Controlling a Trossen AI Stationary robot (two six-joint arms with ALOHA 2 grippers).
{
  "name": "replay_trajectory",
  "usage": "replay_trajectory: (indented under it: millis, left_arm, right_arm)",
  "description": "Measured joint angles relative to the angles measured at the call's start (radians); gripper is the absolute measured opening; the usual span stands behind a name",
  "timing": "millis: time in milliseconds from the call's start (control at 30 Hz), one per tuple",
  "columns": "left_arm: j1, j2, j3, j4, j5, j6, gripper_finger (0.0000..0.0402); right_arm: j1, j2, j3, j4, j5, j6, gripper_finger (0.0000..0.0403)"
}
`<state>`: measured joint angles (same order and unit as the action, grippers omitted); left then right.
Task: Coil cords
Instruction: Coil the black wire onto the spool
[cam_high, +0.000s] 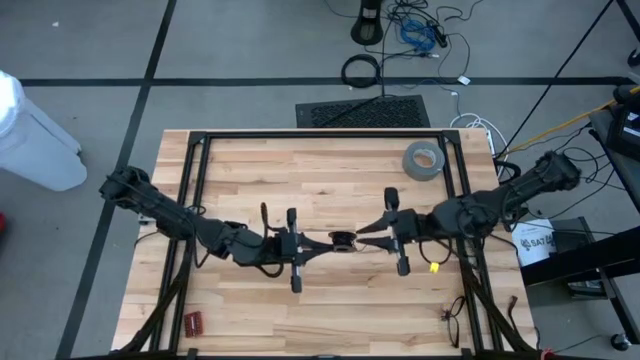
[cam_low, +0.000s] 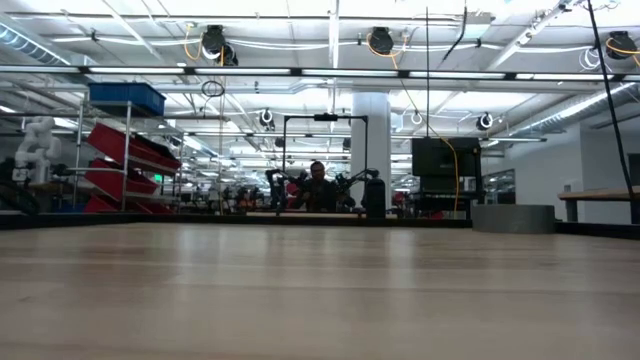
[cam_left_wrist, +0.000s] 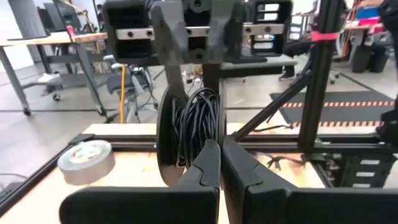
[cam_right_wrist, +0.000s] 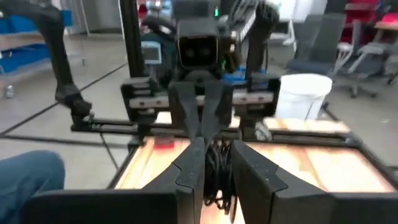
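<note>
left hand pinching coiled cords (cam_high: 342, 240)

We are in a large robotics lab or workshop hall. We see a butcher-block worktop (cam_high: 330, 300) in a black metal frame (cam_high: 195, 150) on a grey floor marked with dark tape lines (cam_high: 155, 45). Cables (cam_high: 415, 30) lie loose on the floor past the far edge. Across the worktop we see exposed ceiling pipes (cam_low: 330, 70), shelving with red bins (cam_low: 130, 160), a white column (cam_low: 370, 140), other robot arms (cam_low: 355, 185) and a person (cam_low: 318, 185) seated at a bench.
</note>
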<state>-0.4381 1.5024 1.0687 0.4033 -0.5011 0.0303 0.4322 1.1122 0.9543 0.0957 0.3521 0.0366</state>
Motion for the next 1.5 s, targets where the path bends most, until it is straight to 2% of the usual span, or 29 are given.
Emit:
replay_trajectory:
  millis: [67, 233, 400, 667, 867, 1233, 1367, 1500]
  left_arm:
    - [0.007, 0.0, 0.0, -0.01, 0.001, -0.004, 0.0]
    - [0.026, 0.0, 0.0, -0.032, 0.056, -0.052, 0.0]
    - [0.026, 0.0, 0.0, -0.055, 0.059, -0.053, 0.0]
    - [0.03, 0.0, 0.0, -0.059, 0.061, -0.053, 0.0]
    - [0.039, -0.005, 0.0, -0.088, 0.066, -0.079, 0.0]
    - [0.043, -0.005, 0.0, -0.088, 0.086, -0.079, 0.0]
    - [0.047, -0.006, 0.0, -0.087, 0.109, -0.082, 0.0]
    - [0.049, -0.006, 0.0, -0.077, 0.117, -0.082, 0.0]
  right_arm:
    - [-0.026, 0.0, 0.0, -0.031, -0.044, 0.025, 0.0068]
    - [-0.064, 0.0, 0.0, -0.07, -0.072, 0.034, 0.0068]
    - [-0.072, 0.006, 0.0, -0.096, -0.124, 0.054, 0.0074]
    - [-0.072, 0.011, 0.0, -0.114, -0.121, 0.052, 0.0144]
    - [-0.072, 0.012, 0.0, -0.128, -0.12, 0.06, 0.0161]
    - [-0.092, 0.048, 0.0, -0.13, -0.154, 0.086, 0.0142]
    - [-0.099, 0.048, 0.0, -0.132, -0.178, 0.099, 0.0118]
    - [-0.101, 0.052, 0.0, -0.131, -0.203, 0.099, 0.0073]
